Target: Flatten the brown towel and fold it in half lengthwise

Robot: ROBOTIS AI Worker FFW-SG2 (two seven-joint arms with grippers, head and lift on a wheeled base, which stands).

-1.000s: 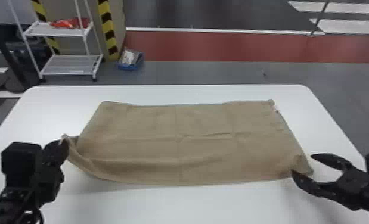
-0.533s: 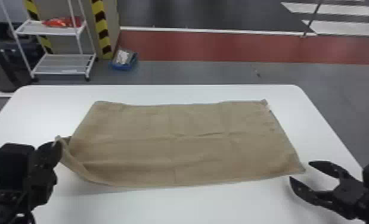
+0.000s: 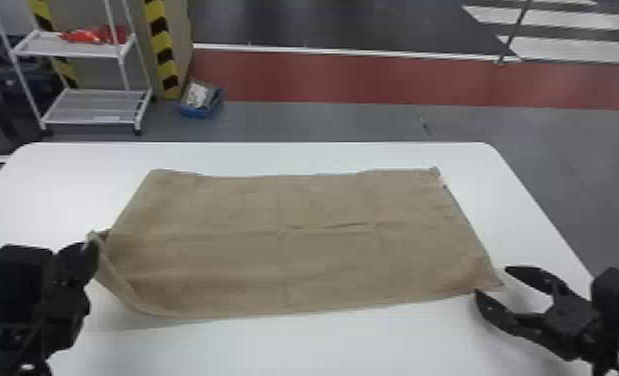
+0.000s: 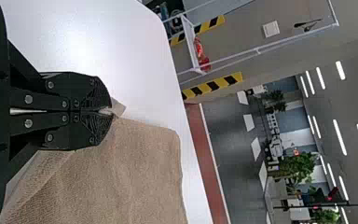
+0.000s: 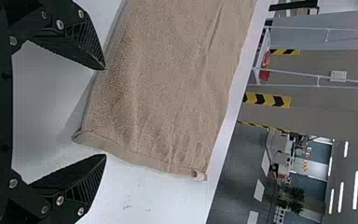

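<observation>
Head view has my left fingers (image 3: 87,254) clamped together on the near left corner of the brown towel (image 3: 293,255), holding that part up off the worktop (image 3: 333,345). Through the left wrist view I see a small tip of cloth poking out past them. From there the towel spreads across toward my right fingers (image 3: 495,310), mostly flat, with creases around its middle and its far edge well beyond both pairs. My right fingers stand wide apart, the near right corner between their tips; I can't tell whether they touch it.
</observation>
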